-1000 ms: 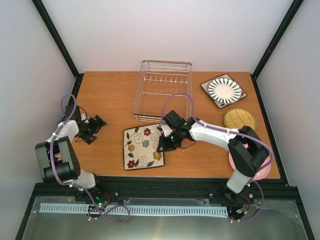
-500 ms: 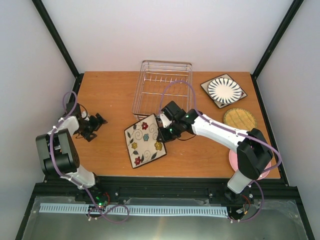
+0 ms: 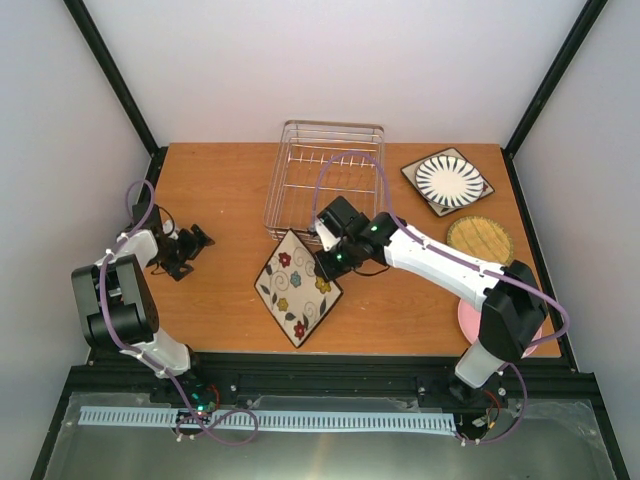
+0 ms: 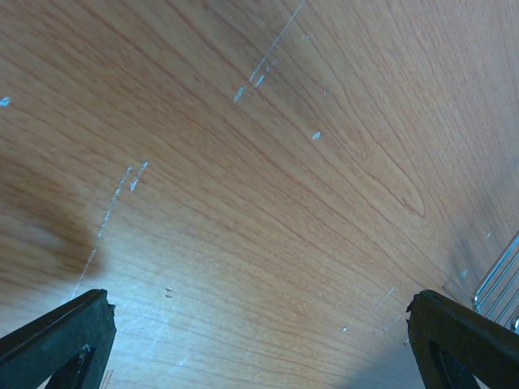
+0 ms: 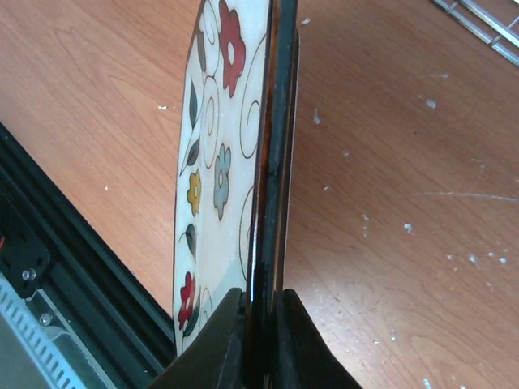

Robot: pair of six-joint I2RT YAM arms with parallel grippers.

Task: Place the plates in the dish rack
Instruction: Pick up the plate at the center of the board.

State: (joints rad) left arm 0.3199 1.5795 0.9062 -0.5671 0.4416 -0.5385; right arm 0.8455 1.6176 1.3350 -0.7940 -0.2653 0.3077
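While the right gripper [image 5: 259, 306] is pinched together on the dark rim of the floral plate [image 5: 212, 162], the plate stands tilted almost on edge. It is just near of the dish rack [image 3: 300, 185]. I cannot tell whether its low corner touches the table [image 3: 215, 190].

It looks like stiff glazed ceramic, so I judge it fairly heavy, slippery and breakable. The thin rim seems the only place to hold it, and a jolt might make it swing or slip.

Far right lies the striped plate [image 3: 449, 180], then the tan woven plate [image 3: 479, 238] nearer. Nearest is the pink plate [image 3: 532, 343], partly hidden by the right arm.

At left, the left gripper [image 4: 259, 340] hangs over bare wood with its fingers wide apart, holding nothing.
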